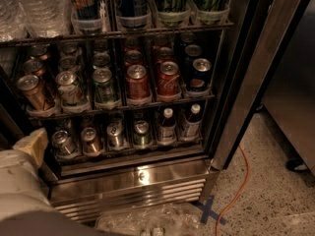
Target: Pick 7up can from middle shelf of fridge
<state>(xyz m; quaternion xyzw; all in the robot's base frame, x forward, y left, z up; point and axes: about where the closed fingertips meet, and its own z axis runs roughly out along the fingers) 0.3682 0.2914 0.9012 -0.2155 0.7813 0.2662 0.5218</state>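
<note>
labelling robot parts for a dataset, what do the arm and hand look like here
The arm is a thick, rounded, smooth off-white shell; no cables or markings show. The hand, at the lower left in front of the fridge, shows as a pale tan, wedge-shaped piece.

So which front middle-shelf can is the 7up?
The pale silver-white 7up can, second from left, between gold-brown can and green can; end effector low left.
</note>
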